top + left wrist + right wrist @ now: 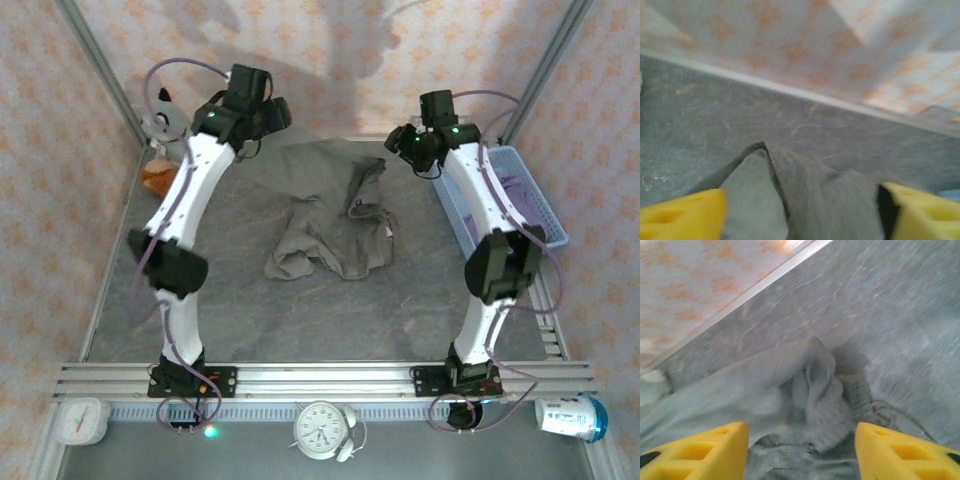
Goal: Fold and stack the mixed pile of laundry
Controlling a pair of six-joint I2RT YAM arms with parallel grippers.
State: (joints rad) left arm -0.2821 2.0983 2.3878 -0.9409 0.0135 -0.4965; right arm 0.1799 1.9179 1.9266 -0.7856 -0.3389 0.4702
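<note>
A crumpled taupe grey-brown garment (330, 215) lies on the grey table, reaching to the back edge. My left gripper (272, 113) hovers over its back left corner. In the left wrist view this gripper (802, 215) stands open, its yellow fingers (680, 215) wide apart over a raised fold of the garment (830, 200). My right gripper (405, 143) is over the back right corner. It (802, 450) is open too, with a bunched lump of the garment (825, 400) lying well below its fingers (900, 450). Lavender-purple cloth (512, 192) lies in the basket.
A light blue slatted basket (545, 225) stands at the right edge beside the right arm. Grey (165, 122) and orange (157, 176) plush toys sit in the back left corner. Walls close in the back and sides. Two clocks (322, 430) and a can (570, 415) lie in front of the rail.
</note>
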